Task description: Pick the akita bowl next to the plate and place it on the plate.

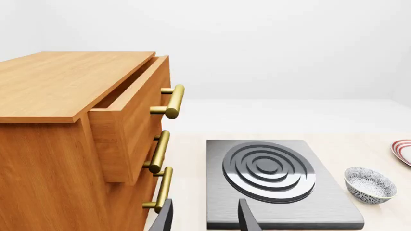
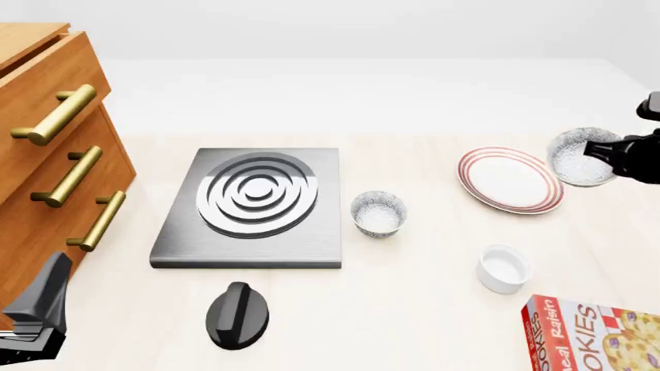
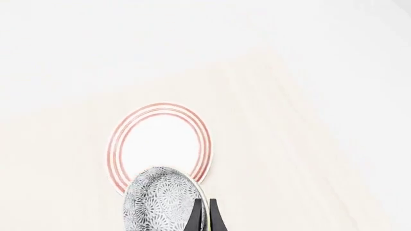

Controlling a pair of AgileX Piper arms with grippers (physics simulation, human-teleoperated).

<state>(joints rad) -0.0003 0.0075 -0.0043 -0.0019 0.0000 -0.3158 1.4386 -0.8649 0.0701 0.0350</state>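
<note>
Akita bowl (image 2: 580,156): rim pinched in the closed right claw (image 3: 204,216), tilted, near the table's right edge. It overlaps the plate's (image 2: 509,179) right rim.

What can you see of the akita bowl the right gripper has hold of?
The akita bowl is small and round, dark grey-and-white speckled outside and inside, ceramic-looking and empty. The right gripper is shut on its rim. In the front view it sits just right of the plate, tilted so the inside shows; the right wrist view shows its patterned inside overlapping the plate's near edge. Whether it touches the plate or table, I cannot tell.
</note>
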